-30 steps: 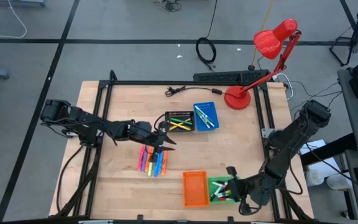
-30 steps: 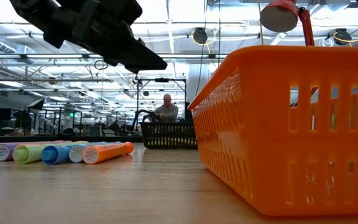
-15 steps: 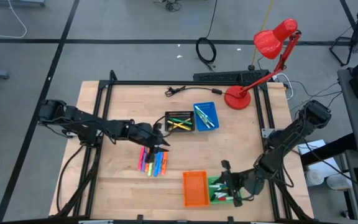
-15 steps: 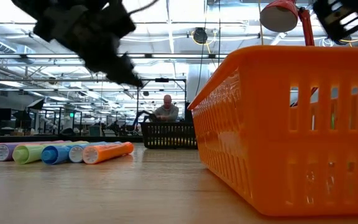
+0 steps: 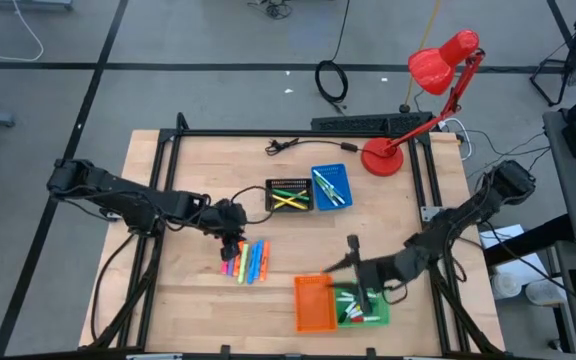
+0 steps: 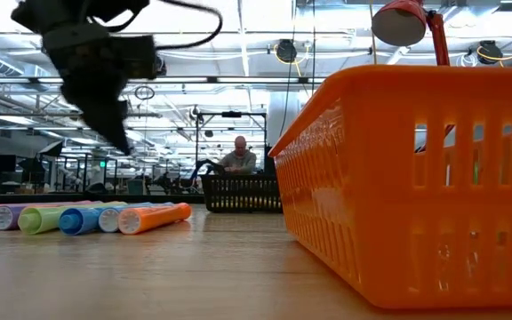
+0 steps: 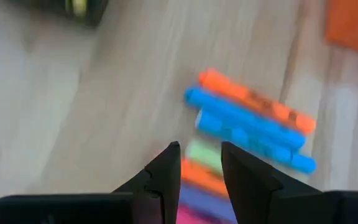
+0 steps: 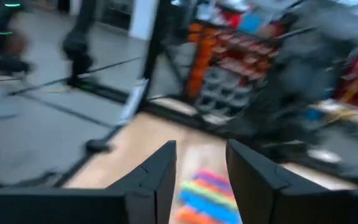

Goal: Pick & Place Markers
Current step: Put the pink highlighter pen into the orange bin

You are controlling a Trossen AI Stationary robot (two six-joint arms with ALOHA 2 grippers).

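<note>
Tabletop markers (image 7: 247, 121) lie beneath the left gripper's (image 7: 199, 163) parted, empty fingers (image 7: 166, 168).

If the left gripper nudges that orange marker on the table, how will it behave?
The orange marker looks round-bodied and lies on its side on bare wood, so it would probably roll. It seems stiff and light, likely sliding easily. A blue marker lies right beside it on one side, so that may block it. The left gripper hovers above.
</note>
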